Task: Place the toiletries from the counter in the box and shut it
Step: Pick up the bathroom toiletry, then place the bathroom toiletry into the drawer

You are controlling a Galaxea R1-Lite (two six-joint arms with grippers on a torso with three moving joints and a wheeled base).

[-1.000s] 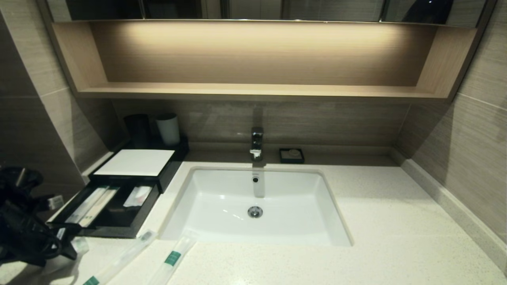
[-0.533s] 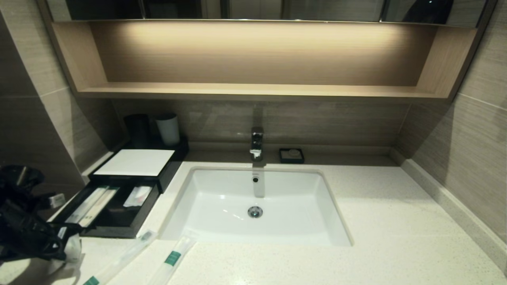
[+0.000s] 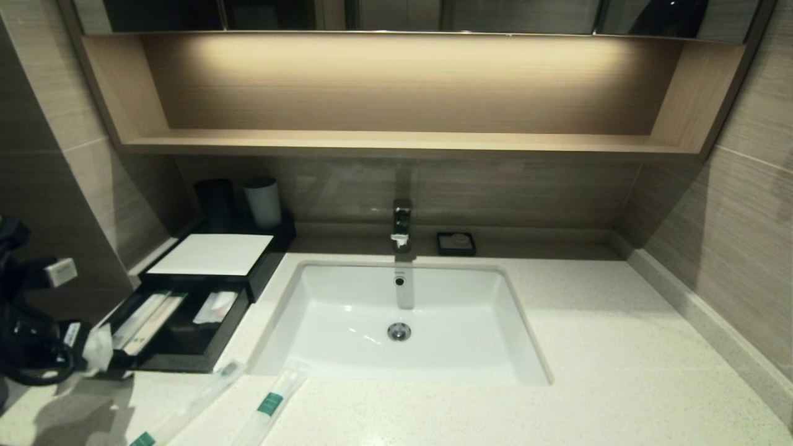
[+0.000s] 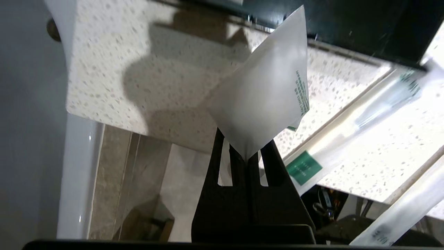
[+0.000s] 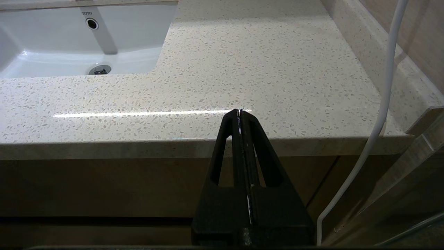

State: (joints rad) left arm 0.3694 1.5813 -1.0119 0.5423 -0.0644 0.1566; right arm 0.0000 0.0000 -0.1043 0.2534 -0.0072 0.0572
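- Two long clear-plastic toothbrush packets with green bands lie on the pale cream speckled stone counter (image 3: 619, 347), one (image 3: 186, 406) just in front of the drawer's front corner and the other (image 3: 267, 402) beside it towards the white rectangular sink (image 3: 403, 322); neither is touched yet, so they look set to go in later.
- One small whitish pouch with green print (image 4: 263, 93) hangs pinched by a corner between the closed fingers of the left gripper (image 4: 247, 158), off the counter and just outside the drawer's near left corner; a corner pinch lets the limp pouch dangle so it can be dropped in.
- The low glossy black box with a flat white top panel (image 3: 210, 254) sits left of the sink, its front drawer (image 3: 173, 325) pulled out so things can be laid in from above; some packets already lie inside it.
- The right gripper (image 5: 240, 114), closed on nothing, is parked in front of the counter's front edge, above the counter's height, right of the sink.
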